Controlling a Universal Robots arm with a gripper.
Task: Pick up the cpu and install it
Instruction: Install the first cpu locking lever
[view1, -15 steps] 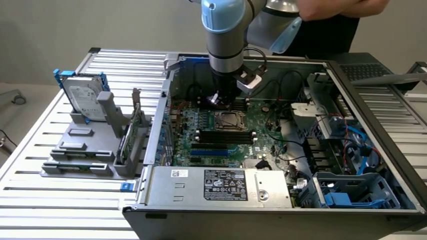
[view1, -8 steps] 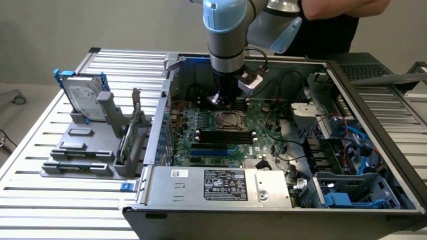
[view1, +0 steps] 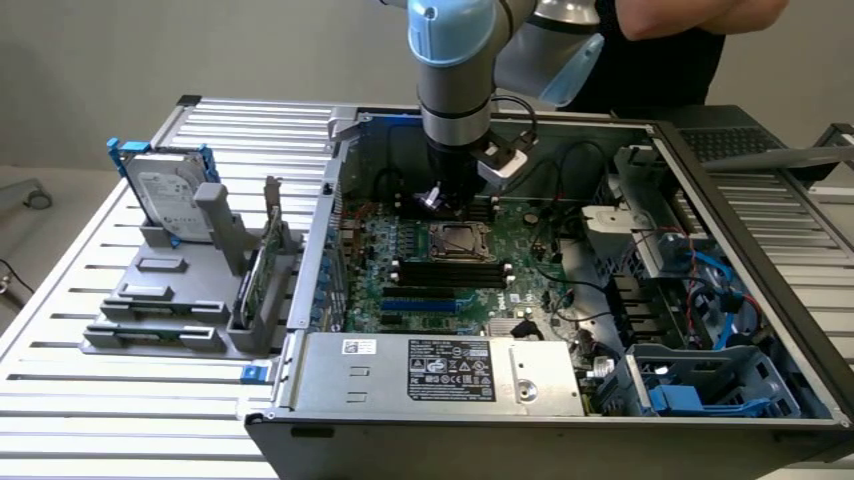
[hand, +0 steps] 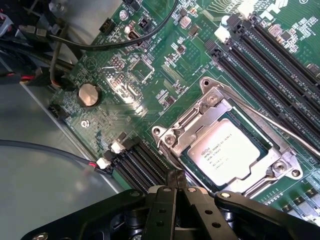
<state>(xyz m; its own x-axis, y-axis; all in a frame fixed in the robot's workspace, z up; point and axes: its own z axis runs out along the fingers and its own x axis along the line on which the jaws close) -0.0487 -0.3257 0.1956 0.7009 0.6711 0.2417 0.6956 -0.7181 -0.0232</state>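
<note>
The cpu (hand: 227, 150), a flat silver-grey square with printed text, lies seated inside the metal-framed socket (hand: 212, 96) on the green motherboard. My gripper (hand: 176, 176) hovers just off the socket's edge, its black fingers pressed together and shut with nothing between them. In the exterior view the gripper (view1: 434, 200) hangs inside the open computer case, slightly behind and above the socket (view1: 461, 240).
Black memory slots (view1: 454, 272) run in front of the socket. A hard drive with a blue bracket (view1: 171, 190) stands on a grey holder at the exterior view's left. The power supply (view1: 441, 372), cables and drive cages crowd the case. A person (view1: 667, 20) stands behind.
</note>
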